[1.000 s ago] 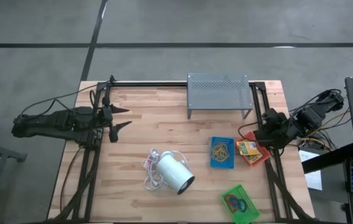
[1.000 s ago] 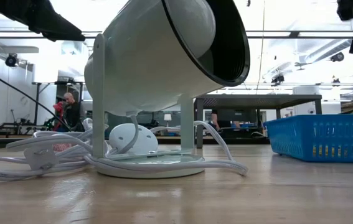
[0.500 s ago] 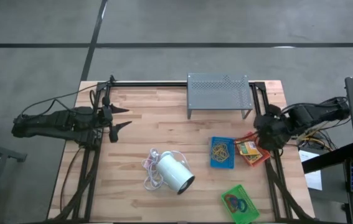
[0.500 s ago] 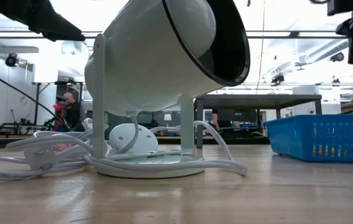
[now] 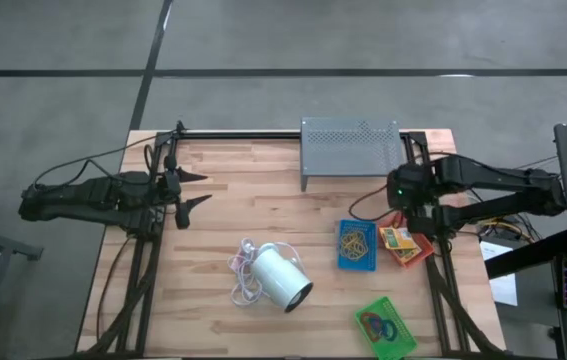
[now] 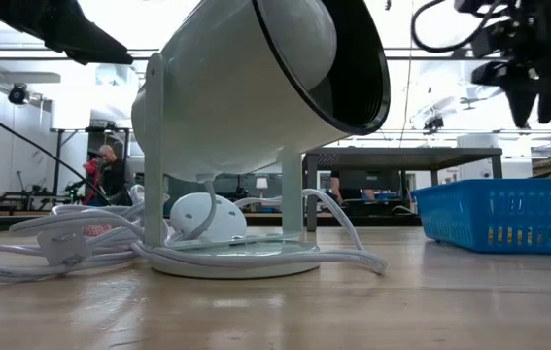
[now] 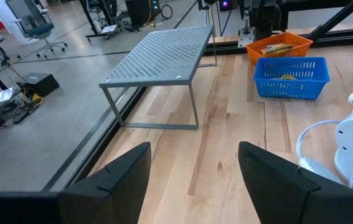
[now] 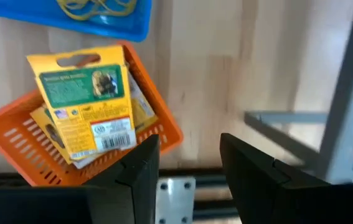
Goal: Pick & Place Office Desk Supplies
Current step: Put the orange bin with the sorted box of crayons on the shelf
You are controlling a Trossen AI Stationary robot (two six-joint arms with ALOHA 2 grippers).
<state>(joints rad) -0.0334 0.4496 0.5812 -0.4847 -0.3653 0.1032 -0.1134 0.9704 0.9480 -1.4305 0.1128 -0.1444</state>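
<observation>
Right pincer (image 5: 400,190): hanging open, empty, beside the orange tray (image 8: 86,146).
Left pincer (image 7: 192,180): waiting open, empty.
Risk: snagging the stand (image 5: 351,152) (closest obstacle) while descending.

At far edge of wooden table (image 5: 243,200): grey perforated metal stand (image 5: 351,150). Before it, blue plastic tray (image 5: 357,265) holding tan rubber bands (image 5: 354,241); just right, orange plastic tray (image 5: 410,257) holding yellow printed boxes (image 5: 396,238). Nearer front, green plastic tray (image 5: 365,311) with small loops (image 5: 378,325). Left of these, white cylinder (image 5: 281,278) with white cord (image 5: 243,280).

even overhead light, soft shadows; low view backlit by bright ceiling, right wrist view blurred
</observation>
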